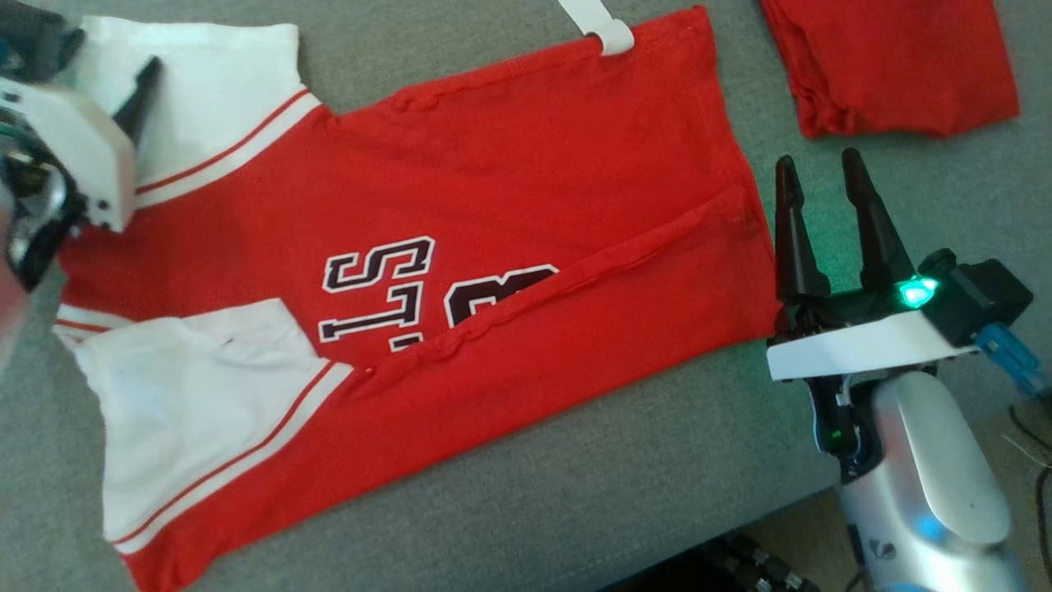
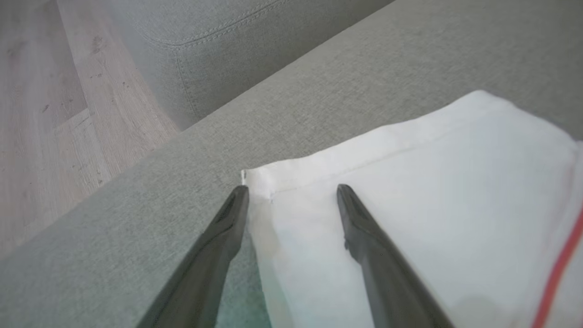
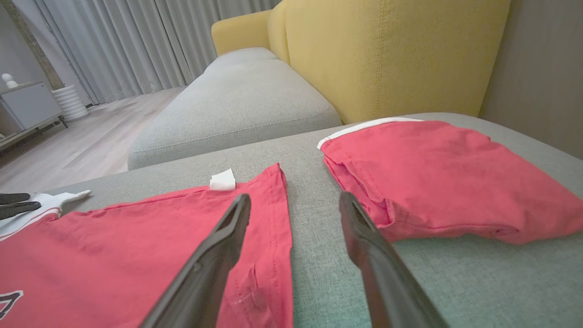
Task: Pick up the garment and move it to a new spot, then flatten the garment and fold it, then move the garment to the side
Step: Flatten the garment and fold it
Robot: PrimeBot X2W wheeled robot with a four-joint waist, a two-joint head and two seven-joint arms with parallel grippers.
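Head view: red jersey flat on the grey cushion, mid-fold. My left gripper and right gripper gape empty (left straddles a corner of the white sleeve); next, I'd pinch there and fold inward.

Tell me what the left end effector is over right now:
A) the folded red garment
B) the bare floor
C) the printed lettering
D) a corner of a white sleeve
D: the left end effector, open, straddles the hemmed corner of the sleeve on the grey cushion.
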